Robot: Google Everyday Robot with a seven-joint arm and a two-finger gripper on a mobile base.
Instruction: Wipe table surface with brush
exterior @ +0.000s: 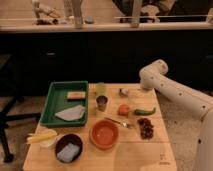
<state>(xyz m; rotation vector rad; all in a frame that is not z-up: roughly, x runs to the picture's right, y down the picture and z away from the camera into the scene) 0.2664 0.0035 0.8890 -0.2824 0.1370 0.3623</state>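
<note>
The light tan wooden table surface [145, 150] holds several items and has a small dark mark near its front right corner. A small whitish round head [122, 91], apparently the brush, is held up by my gripper over the table's far part; its handle is hard to make out. My white arm reaches in from the right, with its bend [154, 74] above the far right corner. The gripper [144, 86] hangs at the arm's end, just right of the brush head and above the green pepper [144, 111].
A green tray [50, 107] on the left holds a tan block and a grey cloth. There are also a green cup [101, 89], a metal cup [102, 103], an orange fruit [123, 109], a fork [119, 121], dark fruit [146, 128], an orange bowl [104, 134] and a dark bowl [68, 148].
</note>
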